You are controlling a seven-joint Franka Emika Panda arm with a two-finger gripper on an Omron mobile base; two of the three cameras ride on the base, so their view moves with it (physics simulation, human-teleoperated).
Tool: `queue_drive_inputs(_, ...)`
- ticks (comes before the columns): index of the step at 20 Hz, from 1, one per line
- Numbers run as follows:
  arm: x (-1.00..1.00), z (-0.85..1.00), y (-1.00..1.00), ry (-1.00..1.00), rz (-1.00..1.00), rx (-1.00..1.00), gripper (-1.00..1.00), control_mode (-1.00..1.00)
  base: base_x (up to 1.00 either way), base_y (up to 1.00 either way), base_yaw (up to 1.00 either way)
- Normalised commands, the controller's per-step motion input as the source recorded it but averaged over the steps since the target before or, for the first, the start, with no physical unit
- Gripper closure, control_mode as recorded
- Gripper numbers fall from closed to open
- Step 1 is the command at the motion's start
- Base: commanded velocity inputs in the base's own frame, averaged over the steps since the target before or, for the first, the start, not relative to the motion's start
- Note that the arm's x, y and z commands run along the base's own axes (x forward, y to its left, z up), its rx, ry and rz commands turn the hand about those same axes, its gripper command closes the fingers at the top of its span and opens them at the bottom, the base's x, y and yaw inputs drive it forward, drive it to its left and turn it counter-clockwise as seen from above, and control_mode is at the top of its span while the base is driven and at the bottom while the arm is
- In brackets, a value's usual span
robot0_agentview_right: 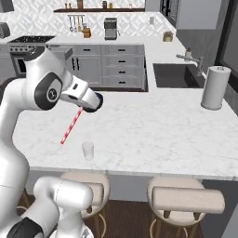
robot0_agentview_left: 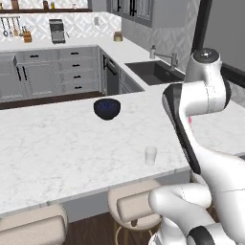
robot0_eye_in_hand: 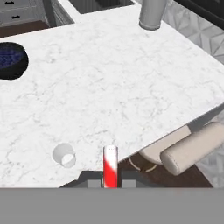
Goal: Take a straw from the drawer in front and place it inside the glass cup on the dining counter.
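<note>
We see the gripper at the bottom centre of the hand view, clamped tight on the straw. In the right base view the straw hangs tilted at centre left, above the dining counter. The glass cup stands upright just below and right of the straw's lower tip, near the counter's front edge. In the left base view the cup sits at centre right, the dark blue bowl well apart above it.
</note>
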Motion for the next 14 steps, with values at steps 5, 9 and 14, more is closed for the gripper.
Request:
queue_drive_inputs(5, 0.0, 0.28, -0.19, -0.35, 0.59, 0.11, 1.0, -1.0, 0.0, 0.0, 0.0)
queue_drive_inputs(9, 0.11, 0.03, -0.13, -0.29, 0.64, 0.11, 1.0, -1.0, 0.0, 0.0, 0.0)
queue_drive_inputs(14, 0.3, 0.0, -0.02, -0.15, 0.57, 0.17, 1.0, -1.0, 0.0, 0.0, 0.0)
